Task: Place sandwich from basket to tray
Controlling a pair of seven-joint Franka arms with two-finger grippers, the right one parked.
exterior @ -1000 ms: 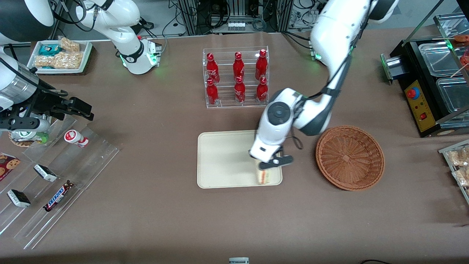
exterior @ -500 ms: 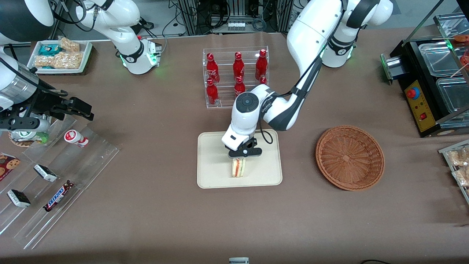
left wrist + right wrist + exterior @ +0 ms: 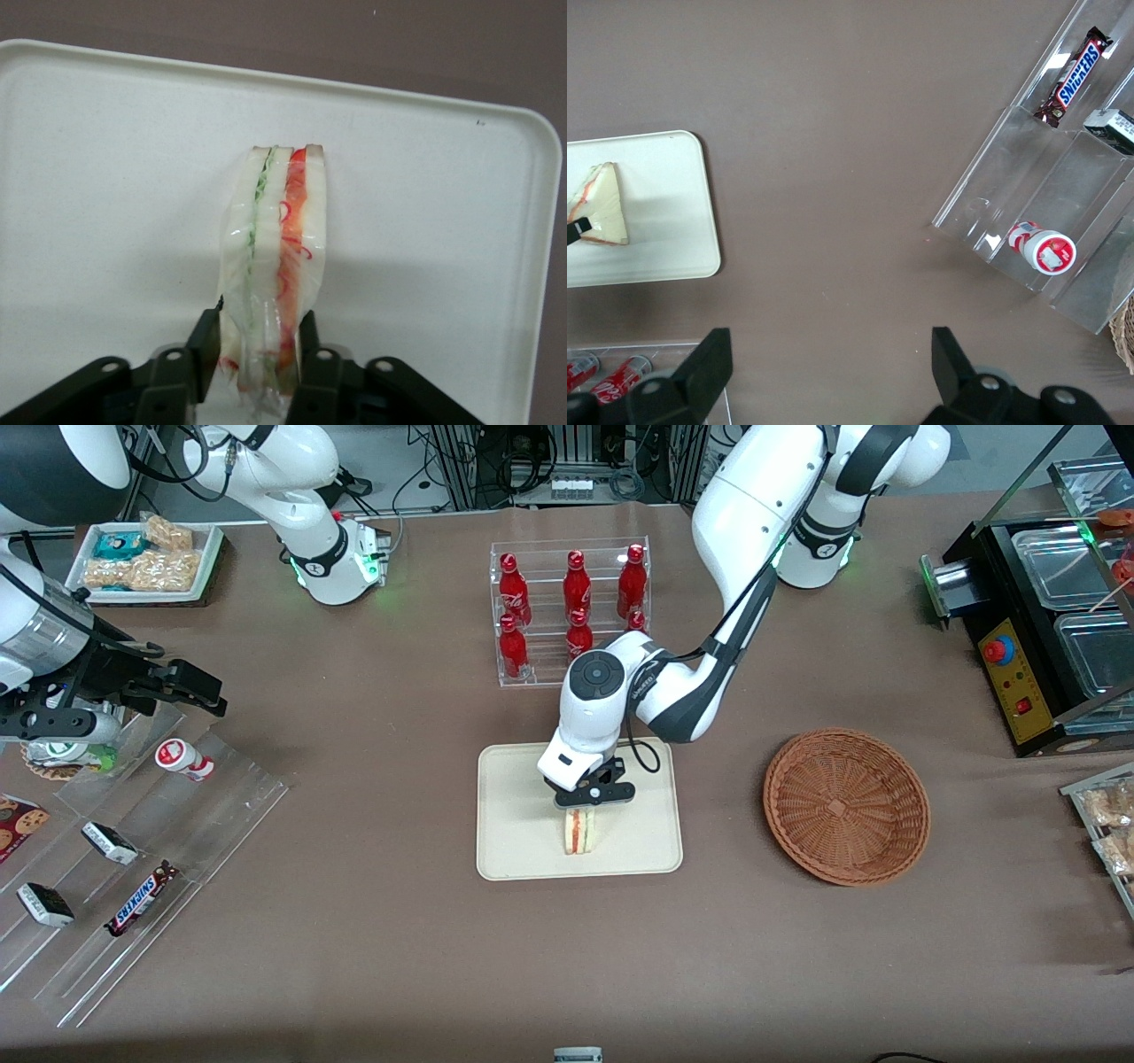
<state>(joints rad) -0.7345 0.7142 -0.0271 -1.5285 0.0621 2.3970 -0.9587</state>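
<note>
The sandwich [image 3: 579,832], a clear-wrapped white wedge with red and green layers, stands on edge over the cream tray [image 3: 514,815], about midway along it. My left gripper [image 3: 580,802] is opening around the wedge's end farther from the front camera. In the left wrist view both black fingers stand loosely on either side of the wrapped sandwich [image 3: 275,239], the gripper [image 3: 257,323] low over the tray [image 3: 115,159]. I cannot tell whether the wedge rests on the tray. The parked arm's view shows the sandwich [image 3: 601,208] against the tray [image 3: 664,230]. The wicker basket [image 3: 846,806] sits empty beside the tray, toward the working arm's end.
A clear rack of red bottles [image 3: 571,611] stands farther from the front camera than the tray, close to my forearm. A stepped acrylic shelf with snacks [image 3: 133,850] lies toward the parked arm's end. A black appliance [image 3: 1045,629] stands toward the working arm's end.
My gripper carried the sandwich from the tray's basket-side edge to its middle, then sank slightly. It is now opening to let go of the sandwich.
</note>
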